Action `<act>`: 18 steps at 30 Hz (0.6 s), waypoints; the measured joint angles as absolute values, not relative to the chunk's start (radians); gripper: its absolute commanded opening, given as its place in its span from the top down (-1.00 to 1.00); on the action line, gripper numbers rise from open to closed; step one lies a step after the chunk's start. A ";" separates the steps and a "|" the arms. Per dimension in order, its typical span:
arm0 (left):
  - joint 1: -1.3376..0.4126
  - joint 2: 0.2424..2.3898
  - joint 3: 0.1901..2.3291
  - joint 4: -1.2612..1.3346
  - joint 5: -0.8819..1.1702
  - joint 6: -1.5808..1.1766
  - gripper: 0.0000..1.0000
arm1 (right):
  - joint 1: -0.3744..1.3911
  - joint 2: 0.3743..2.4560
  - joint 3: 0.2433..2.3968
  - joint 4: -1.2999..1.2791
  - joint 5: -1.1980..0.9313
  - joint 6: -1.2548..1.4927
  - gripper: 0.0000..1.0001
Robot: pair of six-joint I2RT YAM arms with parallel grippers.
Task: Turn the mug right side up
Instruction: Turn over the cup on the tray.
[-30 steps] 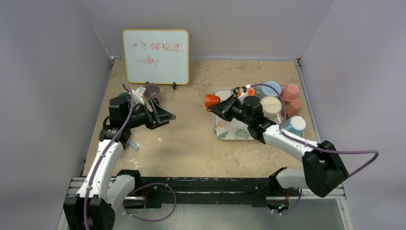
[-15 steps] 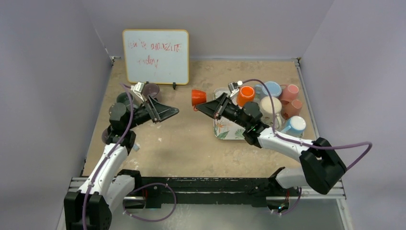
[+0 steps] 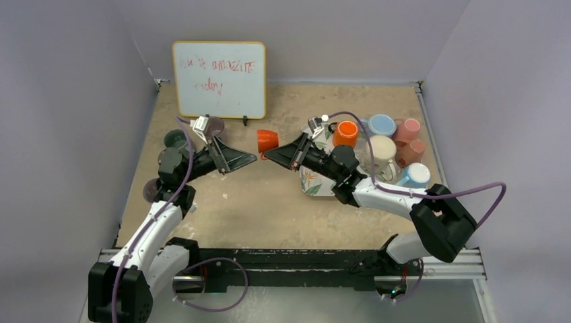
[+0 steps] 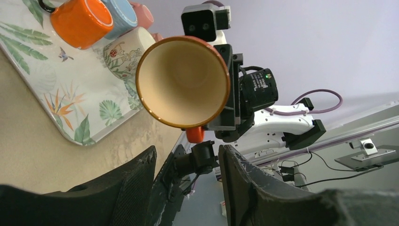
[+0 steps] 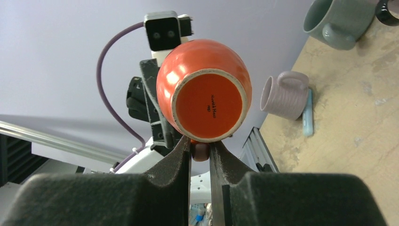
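One sideways mug [image 3: 267,140] in right jaws, left arm [image 3: 153,219] outstretched

orange mug [image 3: 267,140] carried left off tray [image 3: 314,188], left end effector [image 3: 249,159] nearer it

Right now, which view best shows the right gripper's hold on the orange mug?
Right wrist: the right gripper pinches the orange mug by its handle, base toward the camera. Left wrist shows its open mouth; top external shows only a small sideways mug.
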State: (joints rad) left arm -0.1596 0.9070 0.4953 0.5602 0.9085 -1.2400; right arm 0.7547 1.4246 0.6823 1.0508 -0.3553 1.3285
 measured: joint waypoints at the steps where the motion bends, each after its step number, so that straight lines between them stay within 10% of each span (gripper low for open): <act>1: -0.160 0.909 0.493 0.561 0.908 -1.241 0.01 | 0.757 1.428 0.689 1.055 -0.355 1.328 1.00; 18: -0.186 0.953 0.463 0.653 0.905 -1.308 0.26 | 0.789 1.485 0.736 1.061 -0.351 1.332 1.00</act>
State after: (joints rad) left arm -0.1860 0.9535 0.4633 0.6529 0.9051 -1.3083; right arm 0.7887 1.4853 0.7364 1.0615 -0.3508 1.3323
